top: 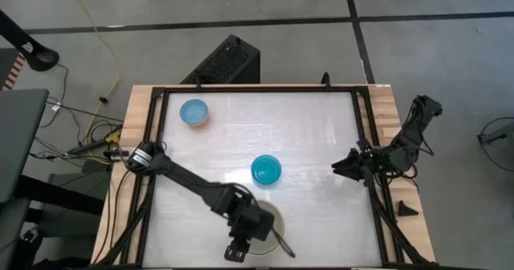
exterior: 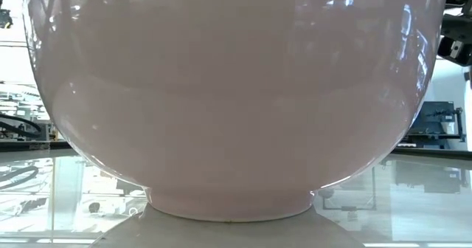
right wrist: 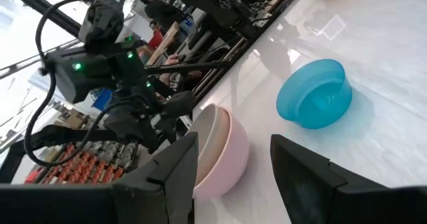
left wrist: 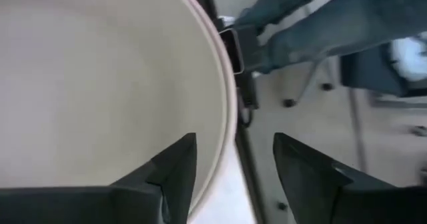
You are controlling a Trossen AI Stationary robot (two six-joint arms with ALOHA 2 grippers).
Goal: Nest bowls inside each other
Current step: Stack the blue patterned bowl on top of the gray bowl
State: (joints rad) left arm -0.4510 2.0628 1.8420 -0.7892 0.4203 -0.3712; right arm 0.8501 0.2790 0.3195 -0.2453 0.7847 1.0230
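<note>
A pink bowl (right wrist: 230, 159) with a cream-white bowl (left wrist: 100, 84) nested inside stands on its foot (exterior: 228, 204) at the table's near edge. My left gripper (top: 255, 246) is open above the stack's near rim (left wrist: 223, 111), one finger (left wrist: 177, 167) over the inside and the other (left wrist: 303, 174) outside. A teal bowl (top: 266, 169) sits upright at the table's middle, and a light blue bowl (top: 193, 112) at the far left. My right gripper (top: 339, 167) hangs open at the right edge, pointing toward the teal bowl (right wrist: 317, 94).
Black rails (top: 365, 133) and wooden strips frame the table. A black box (top: 225, 61) stands beyond the far edge. A person's legs in jeans (left wrist: 313, 24) show beyond the near edge. Bare tabletop (top: 313, 125) lies between the teal bowl and the right arm.
</note>
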